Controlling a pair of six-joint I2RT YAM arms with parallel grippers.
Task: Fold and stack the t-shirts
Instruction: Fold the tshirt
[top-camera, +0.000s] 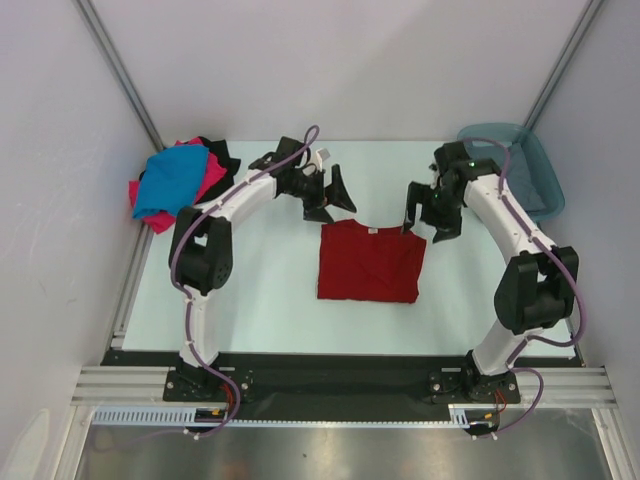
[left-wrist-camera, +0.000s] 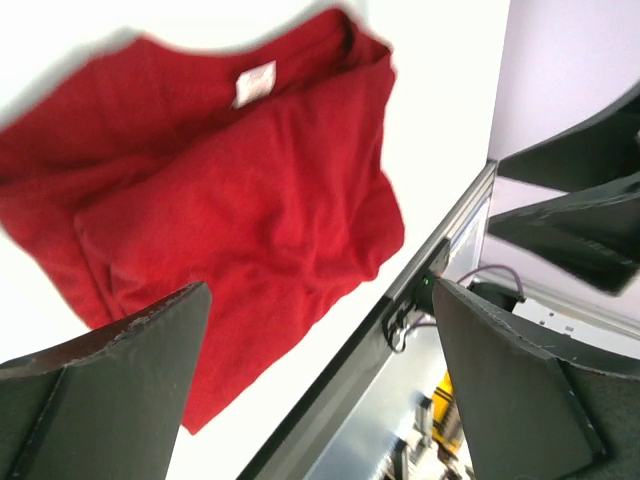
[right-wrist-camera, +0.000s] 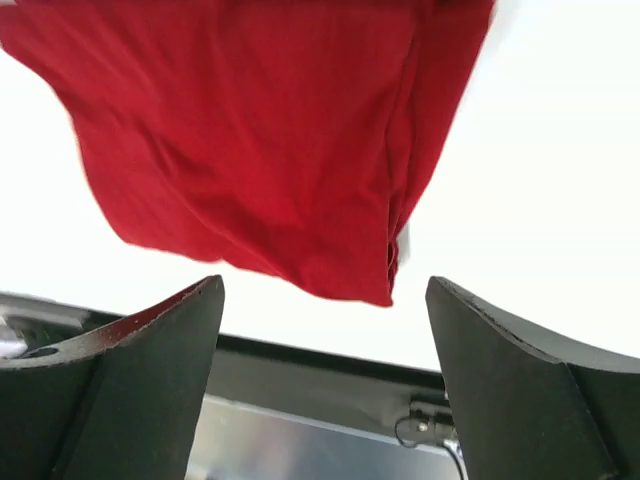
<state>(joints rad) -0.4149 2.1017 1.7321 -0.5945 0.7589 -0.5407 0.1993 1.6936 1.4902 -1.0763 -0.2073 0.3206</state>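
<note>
Soft matt cloth — dark red t-shirt (top-camera: 370, 262)

Looks down on a dark red t-shirt (left-wrist-camera: 230, 190) lying folded on the white surface (left-wrist-camera: 440, 100), spread from 9 to 1 o'clock. Shows a small white label (left-wrist-camera: 255, 82) by the collar toward 12 o'clock. Frames the view with the left end effector (left-wrist-camera: 322, 290), its dark fingers (left-wrist-camera: 110, 390) at 7 and 5 o'clock, spread wide with nothing between them and clear of the cloth. Catches a dark frame rail (left-wrist-camera: 400, 310) running from 2 toward 6 o'clock. Picks up the right end effector (left-wrist-camera: 493, 196) at 3 o'clock, blurred, jaws apart.
</note>
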